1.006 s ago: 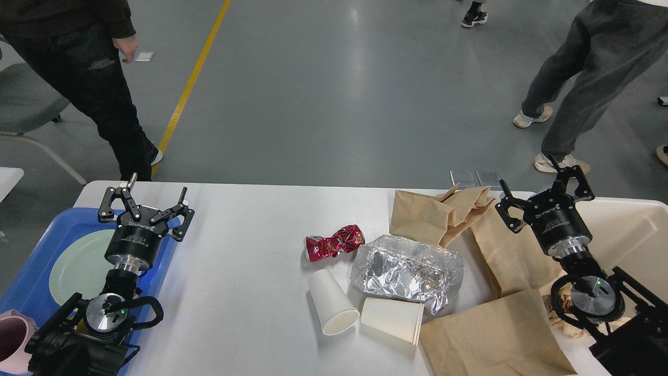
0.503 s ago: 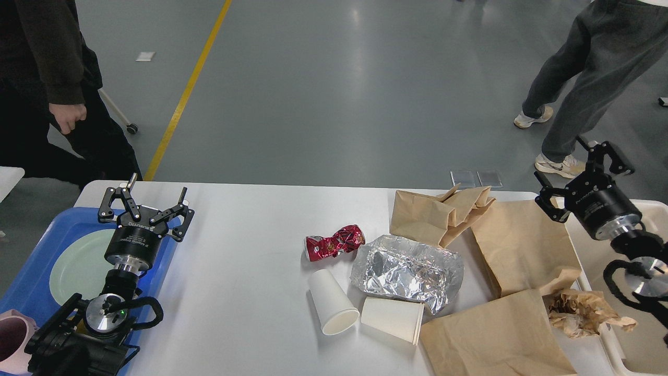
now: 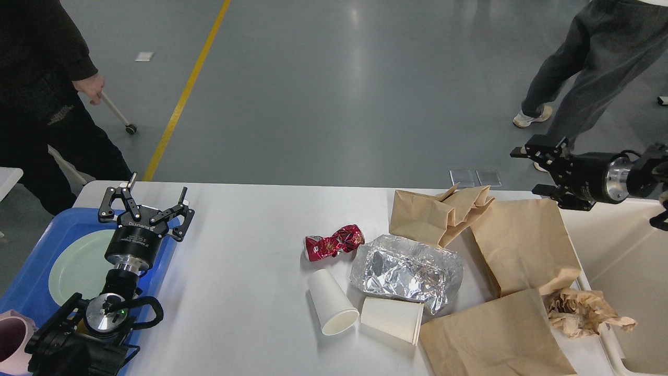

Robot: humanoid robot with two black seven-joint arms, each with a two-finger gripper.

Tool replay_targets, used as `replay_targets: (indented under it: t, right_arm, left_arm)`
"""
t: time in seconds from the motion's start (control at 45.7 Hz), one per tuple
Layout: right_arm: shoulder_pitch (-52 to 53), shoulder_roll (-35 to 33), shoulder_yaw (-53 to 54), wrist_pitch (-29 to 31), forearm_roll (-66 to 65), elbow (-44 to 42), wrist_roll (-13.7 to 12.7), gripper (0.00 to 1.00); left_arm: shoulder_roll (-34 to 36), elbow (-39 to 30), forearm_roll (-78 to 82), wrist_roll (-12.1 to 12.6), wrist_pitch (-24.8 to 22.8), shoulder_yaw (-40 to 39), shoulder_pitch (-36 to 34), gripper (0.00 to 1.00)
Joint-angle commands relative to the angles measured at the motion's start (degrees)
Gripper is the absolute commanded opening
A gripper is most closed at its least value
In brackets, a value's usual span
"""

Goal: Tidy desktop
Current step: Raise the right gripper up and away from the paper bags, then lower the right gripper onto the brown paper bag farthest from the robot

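Observation:
The white desktop (image 3: 235, 261) holds litter in its middle and right part: a crushed red can (image 3: 334, 243), a crumpled foil sheet (image 3: 407, 271), two white paper cups lying on their sides (image 3: 331, 303) (image 3: 394, 318), and three brown paper bags (image 3: 443, 214) (image 3: 522, 245) (image 3: 496, 339). My left gripper (image 3: 155, 190) is open and empty, pointing level and away over the table's left part. My right gripper (image 3: 529, 168) is open and empty. It slants down, pointing left, above the table's far right corner.
A blue tray (image 3: 31, 277) at the left holds a pale green plate (image 3: 73, 266) and a pink cup (image 3: 13, 339). A cream bin (image 3: 626, 261) stands at the right, with crumpled brown paper (image 3: 587, 313) on its rim. People stand beyond the table at far left (image 3: 42, 104) and far right (image 3: 589, 68).
My right arm has risen and swung right, turning from pointing away to slanting down and left, which uncovers the crumpled paper on the bin's rim. The left arm has not moved. The person at the left has shifted.

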Motion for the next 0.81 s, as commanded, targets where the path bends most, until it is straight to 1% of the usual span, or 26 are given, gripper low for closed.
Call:
replay_targets:
  t: [0.0, 0.066, 0.131, 0.175, 0.241, 0.328, 0.372, 0.438, 0.503, 0.525, 0.569, 0.613, 0.7, 0.744, 0.788]
  right_arm:
    - [11.28, 10.04, -13.31, 13.70, 0.00, 1.10, -1.88, 1.00]
    - [16.47, 13.74, -16.93, 18.54, 0.26, 2.59, -3.64, 1.00]
    - [21.83, 15.86, -18.95, 21.01, 0.27, 6.63, -5.40, 1.00]
    - [25.78, 16.39, -19.22, 21.89, 0.18, 10.66, -7.15, 1.00]
    - [31.85, 16.65, -19.22, 22.07, 0.18, 17.08, -11.45, 1.00]
    - [40.02, 17.09, -18.96, 21.19, 0.53, 25.87, -18.57, 1.00]
    - [43.45, 17.44, -18.87, 20.66, 0.62, 29.65, -20.86, 1.00]
    - [47.94, 17.88, -18.87, 19.61, 1.40, 34.40, -22.54, 0.99]
    - [51.89, 17.97, -19.31, 18.82, 2.63, 38.10, -23.07, 0.95]
    - [52.95, 17.97, -19.57, 18.73, 2.81, 38.89, -23.42, 0.92]
    - [54.71, 17.80, -19.92, 18.47, 2.81, 40.39, -24.99, 0.87]
    - [56.38, 17.53, -20.63, 18.03, 3.16, 41.44, -26.84, 0.85]
    - [57.62, 17.10, -21.15, 16.53, 5.27, 42.33, -30.09, 0.86]
    - [57.53, 16.48, -21.42, 16.01, 6.06, 42.24, -30.80, 0.88]
    - [57.18, 16.04, -21.51, 15.39, 6.42, 41.98, -30.80, 0.92]
  left_arm:
    - [0.00, 0.00, 0.02, 0.00, 0.01, 0.00, 0.05, 0.96]
    - [0.00, 0.00, 0.02, -0.09, 0.01, 0.00, -0.04, 0.96]
    - [0.00, 0.00, 0.02, -0.09, 0.01, 0.00, 0.05, 0.96]
    - [0.00, 0.00, 0.02, -0.09, 0.01, 0.00, 0.05, 0.96]
    - [0.00, 0.00, 0.02, -0.09, 0.01, 0.00, 0.05, 0.96]
    - [0.00, 0.00, 0.02, -0.09, 0.01, 0.00, 0.05, 0.96]
    - [0.00, 0.00, 0.01, -0.09, 0.01, 0.00, 0.05, 0.96]
    - [0.00, 0.00, 0.02, -0.09, 0.01, 0.00, 0.05, 0.96]
    - [0.00, 0.00, -0.07, -0.09, 0.01, 0.00, -0.04, 0.96]
    - [0.00, 0.00, 0.01, 0.00, 0.01, 0.00, -0.04, 0.96]
    - [0.00, 0.00, 0.02, 0.00, 0.01, 0.00, -0.04, 0.96]
    - [0.00, 0.00, 0.02, 0.00, 0.01, 0.00, -0.04, 0.96]
    - [0.00, 0.00, 0.02, 0.00, 0.01, 0.00, -0.04, 0.96]
    - [0.00, 0.00, 0.02, 0.09, 0.01, 0.00, -0.04, 0.96]
    - [0.00, 0.00, -0.07, 0.09, 0.01, 0.00, -0.04, 0.96]
